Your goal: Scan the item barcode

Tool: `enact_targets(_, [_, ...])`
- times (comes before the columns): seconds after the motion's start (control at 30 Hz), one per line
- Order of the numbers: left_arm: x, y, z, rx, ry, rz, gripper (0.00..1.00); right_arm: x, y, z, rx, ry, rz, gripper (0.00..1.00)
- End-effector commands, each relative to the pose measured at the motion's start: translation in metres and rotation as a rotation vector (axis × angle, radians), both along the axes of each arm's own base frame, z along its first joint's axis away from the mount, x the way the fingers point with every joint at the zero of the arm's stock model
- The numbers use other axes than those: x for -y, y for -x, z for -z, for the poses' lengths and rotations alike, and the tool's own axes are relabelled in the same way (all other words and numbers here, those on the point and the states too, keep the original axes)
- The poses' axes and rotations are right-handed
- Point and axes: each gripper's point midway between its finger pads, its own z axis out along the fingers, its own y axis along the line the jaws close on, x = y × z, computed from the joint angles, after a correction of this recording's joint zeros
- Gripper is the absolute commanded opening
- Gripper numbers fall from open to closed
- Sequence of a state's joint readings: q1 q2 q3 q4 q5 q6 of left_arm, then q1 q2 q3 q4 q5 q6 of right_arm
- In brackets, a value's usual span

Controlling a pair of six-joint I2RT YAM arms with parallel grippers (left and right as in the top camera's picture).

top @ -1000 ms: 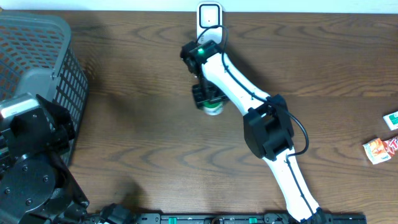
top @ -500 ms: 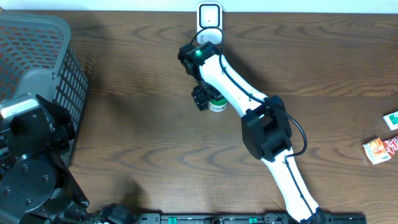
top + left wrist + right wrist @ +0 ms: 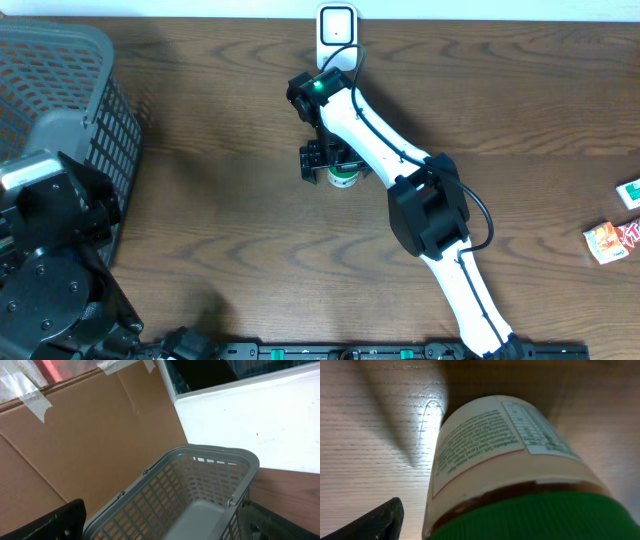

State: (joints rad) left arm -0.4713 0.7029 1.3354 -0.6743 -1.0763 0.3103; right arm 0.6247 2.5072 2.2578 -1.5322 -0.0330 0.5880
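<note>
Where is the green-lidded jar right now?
In the overhead view the jar stands near the middle of the table, beside the right hand, in front of the white scanner at the far edge.

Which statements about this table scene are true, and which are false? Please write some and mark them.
1. The bottle has a green lid. True.
2. The basket stands on the right side. False: it is on the left.
3. The left gripper holds the bottle. False: it is open and empty.
4. Small packets lie near the right edge of the table. True.
5. The bottle is inside the basket. False: it is on the table.
</note>
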Motion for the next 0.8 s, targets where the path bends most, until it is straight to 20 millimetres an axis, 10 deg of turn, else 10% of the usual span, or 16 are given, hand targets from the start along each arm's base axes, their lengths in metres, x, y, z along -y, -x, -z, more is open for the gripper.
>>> enact_targets(0.0, [-0.003, 0.003, -0.001, 0.012, 0.009, -0.013, 0.98, -0.005, 0.0, -0.001, -0.016, -0.022, 0.147, 0.97])
enact_targets(0.4, [-0.003, 0.003, -0.001, 0.012, 0.009, -0.013, 0.98, 0.032, -0.018, -0.032, 0.098, 0.134, 0.233, 0.99])
enact_targets(0.77, [-0.003, 0.003, -0.001, 0.012, 0.009, -0.013, 0.98, -0.025, -0.024, -0.057, 0.091, -0.136, 0.362, 0.99])
